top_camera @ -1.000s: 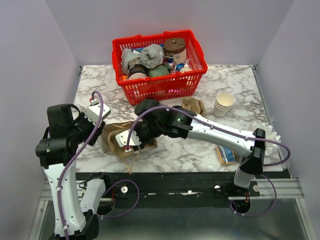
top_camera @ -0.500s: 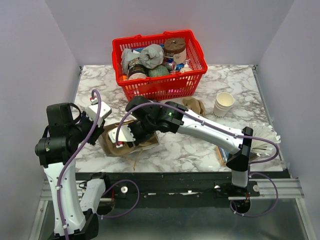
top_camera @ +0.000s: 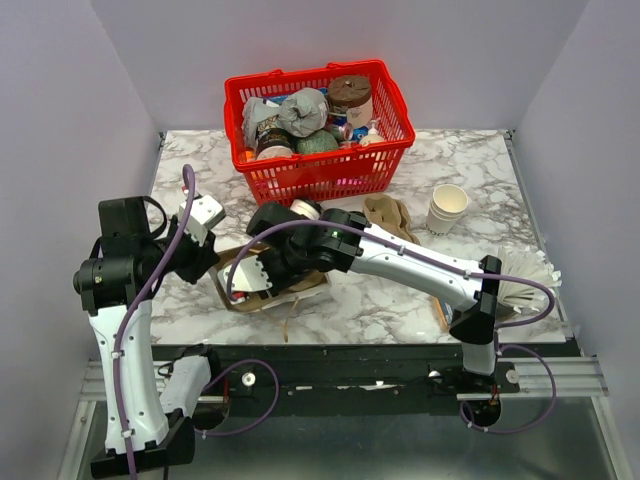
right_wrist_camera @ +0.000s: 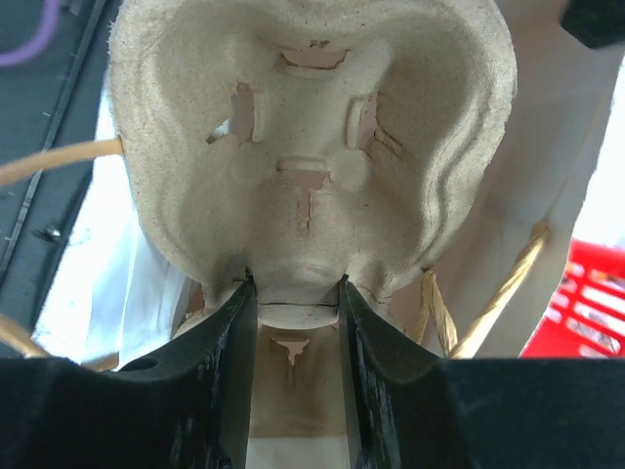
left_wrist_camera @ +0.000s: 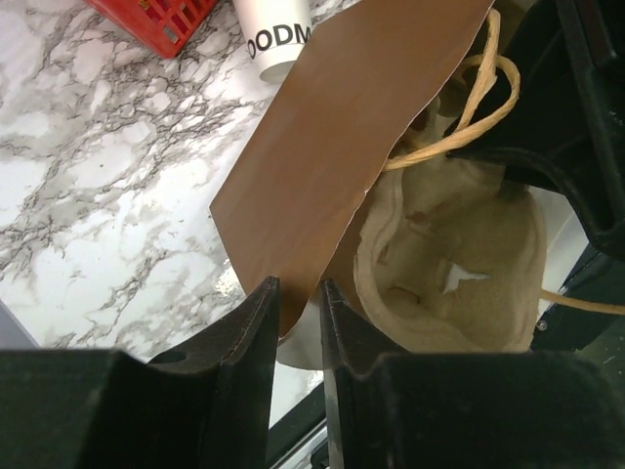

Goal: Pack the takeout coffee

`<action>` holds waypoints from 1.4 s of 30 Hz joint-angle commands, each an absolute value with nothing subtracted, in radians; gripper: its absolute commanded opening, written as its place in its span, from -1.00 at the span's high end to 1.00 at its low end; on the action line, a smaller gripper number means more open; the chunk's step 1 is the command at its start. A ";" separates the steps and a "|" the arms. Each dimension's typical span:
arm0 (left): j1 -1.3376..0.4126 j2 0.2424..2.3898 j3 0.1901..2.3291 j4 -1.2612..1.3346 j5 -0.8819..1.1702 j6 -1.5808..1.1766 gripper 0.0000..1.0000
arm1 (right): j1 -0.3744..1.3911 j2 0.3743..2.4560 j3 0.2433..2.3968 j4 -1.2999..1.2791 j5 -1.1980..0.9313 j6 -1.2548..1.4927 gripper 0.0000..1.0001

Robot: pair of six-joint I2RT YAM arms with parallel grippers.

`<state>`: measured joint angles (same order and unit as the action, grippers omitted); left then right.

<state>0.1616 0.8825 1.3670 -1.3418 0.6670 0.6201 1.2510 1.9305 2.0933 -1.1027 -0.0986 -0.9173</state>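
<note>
White marble tbl point(top_camera: 480, 165): red basket point(top_camera: 320, 175) at back w/ printed white cup point(left_wrist_camera: 278, 34) just beside it, pulp cup carrier point(top_camera: 388, 212) near, stacked paper cups point(top_camera: 447, 208) right, brown paper bag point(left_wrist_camera: 332, 147) front-left.

Pale lilac walls point(top_camera: 120, 70) enclose a white marble-veined table point(top_camera: 480, 170) — evenly lit.

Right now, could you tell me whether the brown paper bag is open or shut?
Open. The left gripper is closing on the paper bag at its mouth, and the pulp cup carrier held by the right gripper sits inside.
</note>
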 commanded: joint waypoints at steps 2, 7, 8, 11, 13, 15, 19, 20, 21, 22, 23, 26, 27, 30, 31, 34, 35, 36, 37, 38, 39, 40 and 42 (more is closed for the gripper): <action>0.160 0.899 1.347 -1.502 0.703 0.630 0.36 | 1.258 1.959 2.111 -1.095 0.037 -0.919 0.99; 0.161 0.914 1.336 -1.485 0.732 0.643 0.48 | 1.256 1.973 2.102 -1.049 0.110 -0.891 0.99; 0.161 0.919 1.335 -1.479 0.735 0.643 0.49 | 1.255 1.973 2.094 -1.046 0.110 -0.887 0.99; 0.160 0.923 1.325 -1.465 0.758 0.650 0.57 | 1.256 1.976 2.085 -1.042 0.101 -0.870 0.99; 0.160 0.928 1.322 -1.460 0.765 0.650 0.64 | 1.256 1.977 2.089 -1.052 0.089 -0.859 0.99; 0.161 0.933 1.325 -1.457 0.772 0.655 0.73 | 1.256 1.979 2.092 -1.072 0.078 -0.848 0.99; 0.161 0.927 1.330 -1.451 0.755 0.682 0.94 | 1.256 1.976 2.094 -1.112 0.066 -0.835 0.99; 0.161 0.923 1.331 -1.450 0.749 0.687 0.98 | 1.256 1.976 2.095 -1.117 0.063 -0.828 0.99; 0.161 0.920 1.335 -1.450 0.738 0.693 1.00 | 1.256 1.976 2.097 -1.129 0.058 -0.824 0.99; 0.161 0.920 1.338 -1.451 0.733 0.707 1.00 | 1.256 1.976 2.108 -1.134 0.049 -0.821 0.99; 0.161 0.925 1.347 -1.463 0.733 0.718 1.00 | 1.256 1.977 2.117 -1.140 0.043 -0.810 0.99; 0.160 0.966 1.394 -1.512 0.745 0.730 1.00 | 1.256 1.993 2.179 -1.178 0.025 -0.795 0.99; 0.161 0.979 1.410 -1.514 0.753 0.710 1.00 | 1.256 1.996 2.193 -1.196 0.023 -0.792 0.99; 0.160 1.012 1.468 -1.516 0.793 0.652 1.00 | 1.255 2.003 2.246 -1.230 0.026 -0.792 0.99; 0.158 1.017 1.480 -1.516 0.816 0.644 1.00 | 1.256 2.003 2.256 -1.236 0.029 -0.792 0.99; 0.153 1.035 1.517 -1.516 0.848 0.598 1.00 | 1.256 2.000 2.287 -1.264 0.032 -0.792 0.99; 0.149 1.040 1.528 -1.517 0.865 0.586 1.00 | 1.256 1.997 2.292 -1.270 0.034 -0.788 0.99; 0.143 1.040 1.529 -1.517 0.871 0.563 1.00 | 1.258 1.994 2.301 -1.285 0.032 -0.784 0.99; 0.134 1.040 1.531 -1.517 0.879 0.546 1.00 | 1.258 1.991 2.304 -1.293 0.032 -0.779 0.99; 0.115 1.042 1.531 -1.517 0.894 0.529 1.00 | 1.258 1.991 2.307 -1.302 0.031 -0.769 0.99; 0.103 1.040 1.531 -1.516 0.902 0.513 1.00 | 1.258 1.990 2.313 -1.330 0.028 -0.765 0.99; 0.089 1.039 1.531 -1.517 0.911 0.488 1.00 | 1.258 1.990 2.328 -1.344 0.019 -0.759 0.99; 0.052 1.026 1.539 -1.516 0.910 0.477 1.00 | 1.259 1.990 2.345 -1.394 0.008 -0.742 0.99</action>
